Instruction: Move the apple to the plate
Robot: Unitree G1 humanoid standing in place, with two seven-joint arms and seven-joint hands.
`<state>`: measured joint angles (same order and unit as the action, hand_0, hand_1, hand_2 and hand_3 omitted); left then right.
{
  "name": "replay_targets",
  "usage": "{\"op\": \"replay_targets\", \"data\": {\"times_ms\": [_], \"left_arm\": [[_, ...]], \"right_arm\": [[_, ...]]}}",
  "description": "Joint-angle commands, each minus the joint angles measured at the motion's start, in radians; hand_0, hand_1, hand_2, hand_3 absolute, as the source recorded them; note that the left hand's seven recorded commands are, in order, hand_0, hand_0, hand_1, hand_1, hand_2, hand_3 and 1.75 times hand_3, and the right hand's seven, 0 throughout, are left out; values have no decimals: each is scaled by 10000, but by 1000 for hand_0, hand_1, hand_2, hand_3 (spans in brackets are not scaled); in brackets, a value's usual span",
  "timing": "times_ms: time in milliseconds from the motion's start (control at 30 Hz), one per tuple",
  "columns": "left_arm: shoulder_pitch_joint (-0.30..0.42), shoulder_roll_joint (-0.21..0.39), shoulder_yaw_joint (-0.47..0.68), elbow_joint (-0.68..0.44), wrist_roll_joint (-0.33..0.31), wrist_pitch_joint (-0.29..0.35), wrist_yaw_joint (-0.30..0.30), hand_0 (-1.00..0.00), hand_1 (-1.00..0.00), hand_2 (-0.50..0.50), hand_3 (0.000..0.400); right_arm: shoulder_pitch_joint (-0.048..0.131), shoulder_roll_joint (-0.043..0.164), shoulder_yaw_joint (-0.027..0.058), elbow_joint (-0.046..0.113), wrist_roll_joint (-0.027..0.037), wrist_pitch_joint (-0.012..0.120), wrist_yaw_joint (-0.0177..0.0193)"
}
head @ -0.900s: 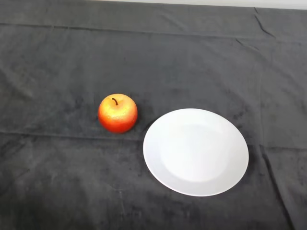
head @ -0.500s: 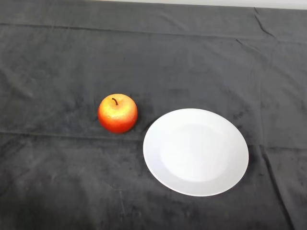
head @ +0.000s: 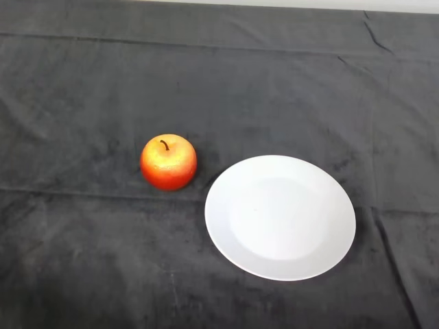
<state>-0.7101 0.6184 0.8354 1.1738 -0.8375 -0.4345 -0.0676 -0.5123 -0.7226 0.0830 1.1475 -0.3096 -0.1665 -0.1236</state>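
A red and orange apple [head: 168, 162] with a dark stem stands upright on the dark cloth, left of centre. A round white plate [head: 280, 216] lies flat on the cloth just to the apple's right and a little nearer to me. A narrow strip of cloth separates the apple from the plate's rim. Nothing lies on the plate.
The dark cloth [head: 82, 89] covers the whole table, with creases across it and folds at the far right. The table's pale far edge [head: 288, 4] runs along the top of the view.
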Motion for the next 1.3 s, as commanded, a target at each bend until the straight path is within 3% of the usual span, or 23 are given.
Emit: {"op": "replay_targets", "data": {"times_ms": [33,533,700,967,1300], "left_arm": [[-453,-171,-257,-468,360,-249,-144,0,0,0,0],[-977,-1513,-2553,-556,2765,-1194,-471,0,0,0,0],[-898,-1646,-3197,-542,3461,-1260,-766,0,0,0,0],[-893,-1837,-3910,-508,4299,-1361,-849,0,0,0,0],[-974,-2575,-4782,-489,5263,-1619,-610,0,0,0,0]], "right_arm": [[607,331,165,468,-175,-40,77],[630,333,160,423,-166,-19,81],[642,333,157,400,-161,-8,84],[659,333,152,364,-154,11,89],[680,333,146,322,-146,34,96]]}}
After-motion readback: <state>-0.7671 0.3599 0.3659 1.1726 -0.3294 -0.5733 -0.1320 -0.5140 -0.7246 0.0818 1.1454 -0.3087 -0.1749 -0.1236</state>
